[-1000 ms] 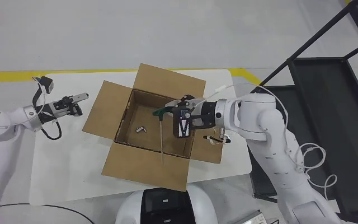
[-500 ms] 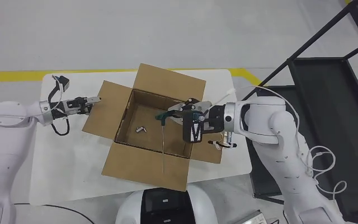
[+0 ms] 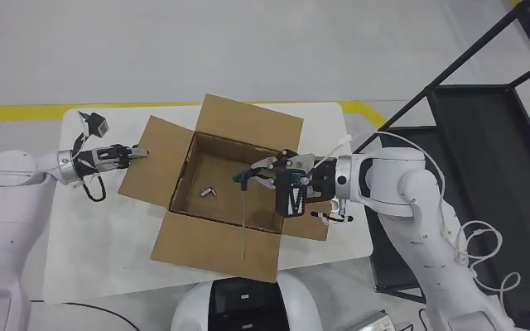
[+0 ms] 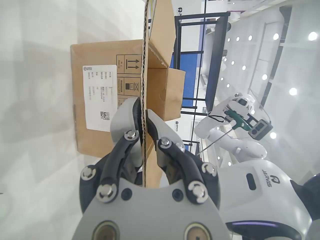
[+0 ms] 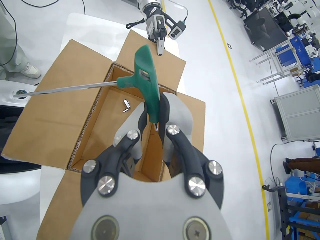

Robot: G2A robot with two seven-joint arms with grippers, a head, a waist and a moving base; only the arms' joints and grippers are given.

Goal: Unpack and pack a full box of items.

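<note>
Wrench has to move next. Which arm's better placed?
Right. The right gripper is shut on the wrench by its handle, above the open box. The left gripper is clamped on the flap across the box, away from the wrench.

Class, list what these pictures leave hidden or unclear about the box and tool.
- Small metal piece in the box: too small to identify, top view.
- Box floor under the right end effector: covered, top view.
- Box inside: left wrist view, behind its wall and the flap in the left end effector.
- Wrench handle's end: right wrist view, inside the grip.
</note>
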